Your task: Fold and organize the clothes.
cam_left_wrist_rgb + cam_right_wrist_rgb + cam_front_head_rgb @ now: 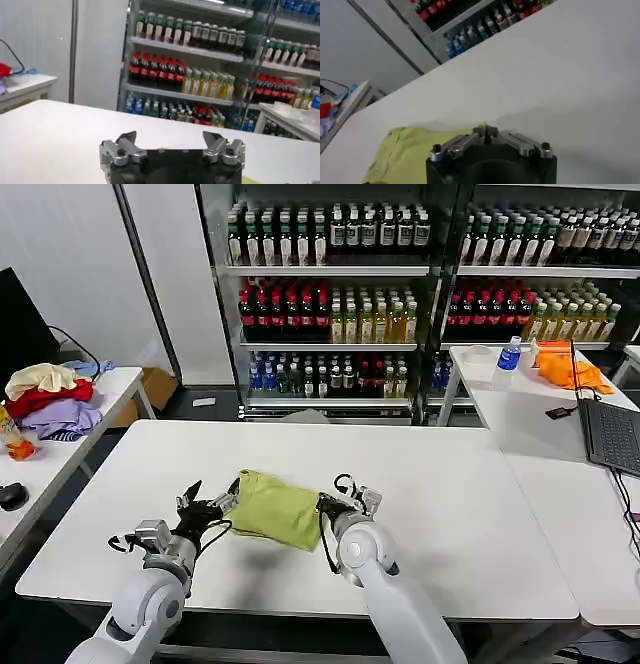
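Observation:
The clothes are one lime yellow-green T-shirt [272, 509], folded into a small bundle on the white table [440, 524] near its front middle. In the right wrist view the T-shirt [405, 150] lies to the left of the fingers. My right gripper [338, 504] is at the bundle's right edge. Its fingers are shut [486, 132], with a thin sliver of the yellow-green fabric pinched between the tips. At the bundle's left edge my left gripper [208, 504] is raised well above the table. Its fingers are spread wide open [171, 141] with nothing between them.
A side table at the left carries a heap of cream, red and lilac garments [50, 399]. On the right table are an orange cloth [570, 369], a water bottle [508, 354] and a laptop [612, 434]. Shelves of drink bottles [330, 314] stand behind.

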Available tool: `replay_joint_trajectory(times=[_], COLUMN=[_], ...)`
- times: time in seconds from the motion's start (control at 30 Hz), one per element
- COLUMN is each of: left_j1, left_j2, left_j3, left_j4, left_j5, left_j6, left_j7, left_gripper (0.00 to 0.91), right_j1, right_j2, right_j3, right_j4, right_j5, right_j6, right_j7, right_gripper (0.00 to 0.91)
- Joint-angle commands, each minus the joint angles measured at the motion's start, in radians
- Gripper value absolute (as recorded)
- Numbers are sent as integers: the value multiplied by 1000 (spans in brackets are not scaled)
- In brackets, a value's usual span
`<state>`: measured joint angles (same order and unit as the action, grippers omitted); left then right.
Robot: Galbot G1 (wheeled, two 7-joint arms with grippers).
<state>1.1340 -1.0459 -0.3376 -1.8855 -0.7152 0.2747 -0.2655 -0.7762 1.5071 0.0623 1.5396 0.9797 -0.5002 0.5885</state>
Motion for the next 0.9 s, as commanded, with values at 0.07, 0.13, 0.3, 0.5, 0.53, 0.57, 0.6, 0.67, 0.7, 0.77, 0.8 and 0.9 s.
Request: replay_joint_trajectory(times=[0.07, 0.13, 0.3, 0.5, 0.53, 0.57, 0.6, 0.67, 0.7, 0.77, 0.8, 0.9], left_j1=[3, 2, -1, 1, 1, 1, 1, 1, 1, 2, 3, 8], left_j2=[-1, -2, -9, -13, -13, -13, -14, -14, -16, -20, -21, -25], left_j3=[-6, -5, 1, 13, 15, 16, 18, 21, 22, 22, 23, 24], left_j4=[6, 6, 7, 3, 2, 2, 2, 0, -2, -4, -4, -9], left_j5=[0, 0, 1, 6, 7, 8, 8, 11, 11, 12, 13, 16], left_j6=[-3, -3, -2, -2, -2, -2, -2, -2, -2, -2, -2, -2], left_j7=[0, 0, 0, 0, 0, 0, 0, 1, 1, 1, 1, 1], left_gripper=[907, 907, 907, 907, 907, 907, 907, 907, 907, 907, 907, 907], right_j1=[22, 34, 73, 164, 187, 196, 215, 241, 253, 267, 269, 252], right_j2=[-71, -88, -161, -206, -210, -212, -214, -215, -213, -206, -204, -201], right_j3=[34, 46, 71, 80, 70, 65, 56, 39, 33, 22, 22, 26], right_j4=[-22, -28, -70, -176, -211, -226, -242, -280, -292, -316, -320, -300], right_j5=[2, -8, -43, -194, -242, -259, -283, -323, -336, -366, -373, -385], right_j6=[-12, -18, -41, -48, -24, -12, -2, 19, 25, 52, 55, 57], right_j7=[-15, -27, -89, -212, -242, -256, -272, -303, -314, -332, -335, -347], right_gripper=[0, 0, 0, 0, 0, 0, 0, 0, 0, 0, 0, 191])
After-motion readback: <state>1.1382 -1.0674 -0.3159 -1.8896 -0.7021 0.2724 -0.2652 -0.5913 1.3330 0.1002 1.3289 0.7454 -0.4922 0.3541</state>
